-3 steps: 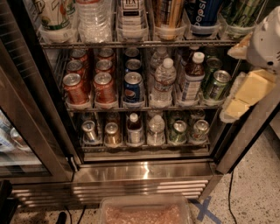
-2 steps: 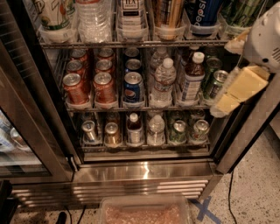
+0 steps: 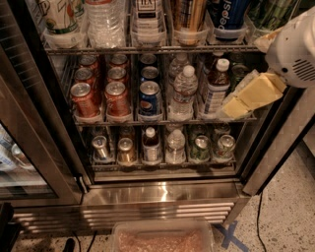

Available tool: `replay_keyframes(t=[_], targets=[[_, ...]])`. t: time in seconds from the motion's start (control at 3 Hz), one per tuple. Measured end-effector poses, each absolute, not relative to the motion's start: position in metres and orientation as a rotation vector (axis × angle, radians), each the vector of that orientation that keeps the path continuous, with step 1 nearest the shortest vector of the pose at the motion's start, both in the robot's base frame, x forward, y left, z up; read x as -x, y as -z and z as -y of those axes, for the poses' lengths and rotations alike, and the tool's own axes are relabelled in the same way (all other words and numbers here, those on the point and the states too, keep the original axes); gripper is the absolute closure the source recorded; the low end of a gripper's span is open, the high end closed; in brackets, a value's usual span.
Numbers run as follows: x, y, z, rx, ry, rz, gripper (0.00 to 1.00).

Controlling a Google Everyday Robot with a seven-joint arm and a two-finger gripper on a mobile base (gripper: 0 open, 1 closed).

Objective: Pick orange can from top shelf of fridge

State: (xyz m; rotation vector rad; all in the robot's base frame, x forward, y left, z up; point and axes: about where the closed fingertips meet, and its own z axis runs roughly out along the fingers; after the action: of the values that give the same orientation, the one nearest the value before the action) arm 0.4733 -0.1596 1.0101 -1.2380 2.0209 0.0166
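Camera view is aimed down into the open fridge (image 3: 162, 192), and the gripper (image 3: 248, 96) is seen below and to the right of the orange can (image 3: 188, 15), at the height of the rack under the can's own. Compared with a second ago, the gripper has been carried leftward and a little upward, from the door-frame side toward the orange can, so that it now lies across the right end of that lower rack. The white arm housing (image 3: 295, 54) behind it has been drawn in the same way. Nothing on the shelves has been disturbed.

For the task, this is judged to be an approach only partly made: the gap to the orange can has been narrowed sideways, but most of the height to the top shelf (image 3: 147, 49) is not yet gained, and no contact has been made. The gripper is fully open; nothing is seen held in it.

The orange can is kept on the top shelf, seated in a clear plastic tray (image 3: 189, 38), with the blue Pepsi can (image 3: 227, 15) just to its right. It stands upright, its long axis vertical and its base down in the tray. Its upper part is cut off by the frame edge, so the silver top cannot be checked. A grasp from the front across the round body, above the tray lip, is judged to be called for.
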Motion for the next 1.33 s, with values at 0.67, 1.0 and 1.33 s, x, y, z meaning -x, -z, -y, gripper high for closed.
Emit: replay_keyframes(t=[0.67, 1.0, 1.33], targets=[[-0.496, -1.017, 0.159, 1.012, -0.083, -2.016, 0.00], [-0.496, -1.017, 0.159, 1.012, -0.083, -2.015, 0.00], [-0.512, -1.022, 0.152, 0.955, -0.084, -1.960, 0.07]])
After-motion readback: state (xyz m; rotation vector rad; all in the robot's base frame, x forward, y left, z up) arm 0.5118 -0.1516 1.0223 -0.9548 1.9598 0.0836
